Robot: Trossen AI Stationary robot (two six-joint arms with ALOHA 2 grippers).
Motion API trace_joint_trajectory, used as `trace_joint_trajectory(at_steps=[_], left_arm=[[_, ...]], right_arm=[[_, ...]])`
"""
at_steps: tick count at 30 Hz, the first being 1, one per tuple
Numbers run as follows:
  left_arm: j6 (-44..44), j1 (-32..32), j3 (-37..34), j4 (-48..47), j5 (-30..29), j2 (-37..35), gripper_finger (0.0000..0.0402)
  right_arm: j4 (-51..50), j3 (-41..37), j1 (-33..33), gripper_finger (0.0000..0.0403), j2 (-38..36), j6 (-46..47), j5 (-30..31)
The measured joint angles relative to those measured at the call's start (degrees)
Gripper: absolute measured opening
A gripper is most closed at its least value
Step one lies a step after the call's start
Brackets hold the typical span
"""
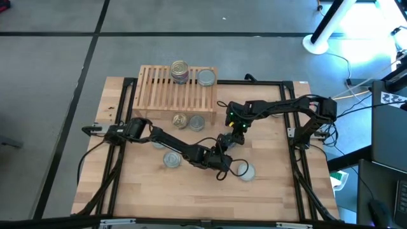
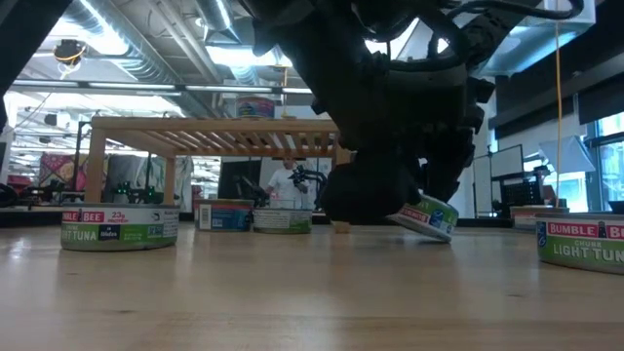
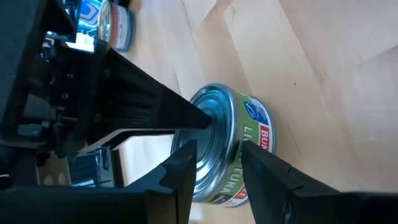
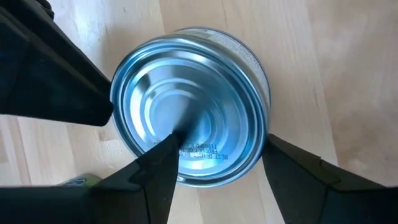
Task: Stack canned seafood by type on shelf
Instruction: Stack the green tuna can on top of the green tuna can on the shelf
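Note:
A silver-lidded tuna tin with a green label [image 2: 429, 216] sits tilted near the table's middle, between both grippers. My left gripper [image 1: 224, 156] reaches in from the left and is part open at it. My right gripper [image 1: 236, 132] comes down from the far right, open over the same tin [image 4: 193, 106]. The slatted wooden shelf [image 1: 159, 95] stands at the far side. It carries a stack of tins [image 1: 180, 71] and a single silver-lidded tin [image 1: 206, 77]. My left gripper has its fingers at the tin's edge, not yet pinching it. The tin is tilted; whether its low edge rests on the table I cannot tell. My right gripper has one fingertip [image 4: 165, 149] on the tin's silver face, near its middle [image 4: 186, 134], coming from above at a slant. The other fingertip [image 4: 277, 149] stands just outside the rim; whether it touches the tin I cannot tell.
Two tins [image 1: 180, 119] [image 1: 196, 122] lie just in front of the shelf. Further tins lie on the table at the near left [image 1: 172, 159] and near right [image 1: 247, 170] of the grippers. A black frame [image 1: 292, 137] borders the tabletop.

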Motion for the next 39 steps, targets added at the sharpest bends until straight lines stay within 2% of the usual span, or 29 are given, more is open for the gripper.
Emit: trace_joint_trajectory(at_steps=[8, 11, 15, 24, 29, 32, 36, 39], left_arm=[[0.13, -0.44, 0.40, 0.68, -1.80, -1.10, 0.0119], [0.19, 0.45, 0.74, 1.56, -4.50, -1.56, 0.0119], [-0.19, 1.19, 0.68, 0.77, -3.25, -1.46, 0.0119], [-0.58, -0.20, 1.22, -0.07, -6.47, -4.37, 0.0119], [-7.69, -1.72, 1.22, -6.23, -4.49, -7.31, 0.0109], [-17.84, -1.90, 1.22, -13.33, 0.49, -9.34, 0.0098], [-29.59, -1.45, 1.22, -19.21, 17.42, -10.43, 0.0084], [-31.13, -1.31, 1.06, -21.17, 29.20, -10.41, 0.0076]], right_arm=[[-0.03, 0.02, 0.07, 0.0223, -0.02, -0.41, -0.55], [0.10, 0.02, 0.49, 0.0222, 0.09, -0.70, -2.57], [-0.06, 0.02, 0.29, 0.0222, 0.09, -1.30, -3.87], [-0.80, 0.02, 0.22, 0.0222, 0.09, -1.32, -0.42], [-0.61, 0.02, 0.22, 0.0222, 0.09, -1.32, -0.40], [-0.61, 0.02, 0.22, 0.0222, 0.07, -1.32, -0.42], [-0.58, 0.02, 0.20, 0.0223, 0.07, -1.13, -2.36], [-0.56, 0.02, 0.17, 0.0223, 0.07, -1.06, -3.48]])
